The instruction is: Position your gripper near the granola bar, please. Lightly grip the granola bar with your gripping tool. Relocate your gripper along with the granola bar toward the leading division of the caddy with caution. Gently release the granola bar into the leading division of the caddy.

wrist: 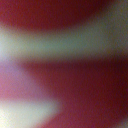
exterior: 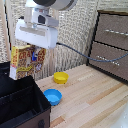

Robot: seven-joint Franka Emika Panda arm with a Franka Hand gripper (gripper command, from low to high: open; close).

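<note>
The granola bar (exterior: 27, 61), a yellow-orange box with a red band and speckled print, hangs in the air at the exterior view's left, just above the black caddy (exterior: 20, 102). My white gripper (exterior: 31, 47) sits directly on top of the box and is shut on it; a blue fingertip shows on the box's front. The box's lower edge is close to the caddy's back rim, over the caddy's open sections. The wrist view is an unreadable blur of red, pink and pale bands.
A small yellow bowl (exterior: 60, 77) and a blue bowl (exterior: 52, 96) rest on the wooden table (exterior: 90, 105) beside the caddy. A brown drawer unit (exterior: 111, 42) stands at the exterior view's right. A blue-grey cable (exterior: 92, 59) trails from the gripper.
</note>
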